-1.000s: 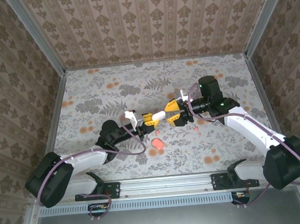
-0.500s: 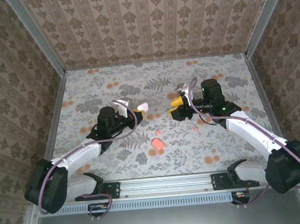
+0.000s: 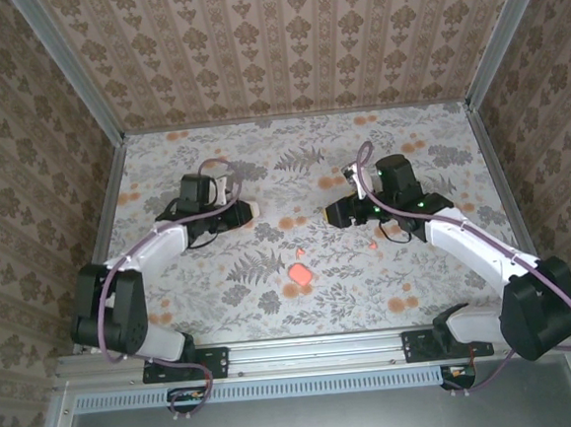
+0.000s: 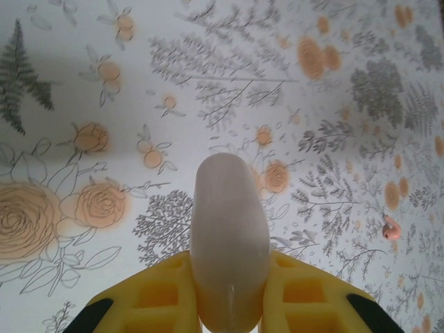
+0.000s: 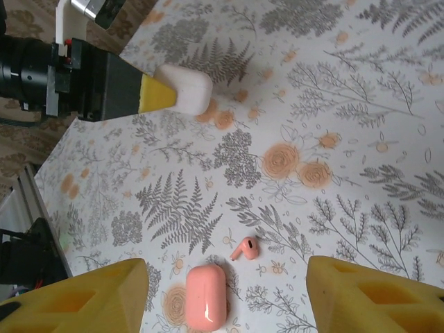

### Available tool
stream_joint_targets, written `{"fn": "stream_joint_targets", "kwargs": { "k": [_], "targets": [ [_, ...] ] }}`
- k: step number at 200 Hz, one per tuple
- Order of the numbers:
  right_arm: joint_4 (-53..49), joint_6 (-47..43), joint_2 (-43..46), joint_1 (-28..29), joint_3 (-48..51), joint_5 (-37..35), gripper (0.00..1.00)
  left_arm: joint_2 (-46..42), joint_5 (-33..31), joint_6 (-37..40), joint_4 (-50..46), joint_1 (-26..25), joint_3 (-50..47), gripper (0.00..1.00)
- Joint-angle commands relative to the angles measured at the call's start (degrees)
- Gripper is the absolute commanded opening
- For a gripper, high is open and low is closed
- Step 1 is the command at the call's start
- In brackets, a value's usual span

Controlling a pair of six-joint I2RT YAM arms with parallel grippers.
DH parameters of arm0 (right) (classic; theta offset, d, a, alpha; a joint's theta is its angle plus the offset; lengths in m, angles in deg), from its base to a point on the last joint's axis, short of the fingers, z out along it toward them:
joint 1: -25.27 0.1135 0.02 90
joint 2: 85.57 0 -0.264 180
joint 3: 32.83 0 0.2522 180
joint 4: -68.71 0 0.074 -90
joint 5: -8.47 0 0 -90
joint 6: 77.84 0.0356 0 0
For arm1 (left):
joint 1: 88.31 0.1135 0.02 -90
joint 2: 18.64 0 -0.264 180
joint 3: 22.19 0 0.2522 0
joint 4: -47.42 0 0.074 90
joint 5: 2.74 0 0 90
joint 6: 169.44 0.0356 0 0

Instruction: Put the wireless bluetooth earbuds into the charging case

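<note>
Parted since the earlier frame: both arms, now well apart. Held: white case (image 5: 184, 90), being clamped by left gripper (image 3: 238, 214). Opening: right gripper (image 3: 333, 213), empty. Loose: earbud (image 5: 245, 248), just beside pink case (image 5: 206, 305); second earbud (image 3: 371, 245), apparently, near right gripper. Light, smooth, slippery; best pinched across the stem.

Floral-print table (image 3: 428, 143): pink case (image 3: 298, 272) lying flat near centre, earbud (image 5: 245, 248) just beside it, second earbud (image 3: 372, 245) further right.
</note>
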Motion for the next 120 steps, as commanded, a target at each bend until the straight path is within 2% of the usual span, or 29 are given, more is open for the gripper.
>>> {"fn": "stream_joint_targets", "kwargs": {
  "k": [1, 43, 62, 120],
  "targets": [
    [-1.84, 2.29, -0.76, 0.99, -1.71, -1.69, 0.64, 3.34, 4.26, 1.32, -8.15, 1.21, 4.33, 0.14],
    [-2.22, 2.50, -2.02, 1.76, -1.98, -2.21, 0.64, 10.46, 8.31, 2.52, -12.63, 4.16, 9.47, 0.15],
    [-2.31, 2.64, -2.11, 2.15, -2.20, -2.30, 0.64, 12.97, 12.06, 1.93, -13.22, 5.35, 10.77, 0.15],
    [-2.39, 2.72, -3.15, 2.59, -2.51, -2.46, 0.64, 18.64, 12.55, 3.15, -17.73, 7.61, 15.47, 0.17]
  ]
}}
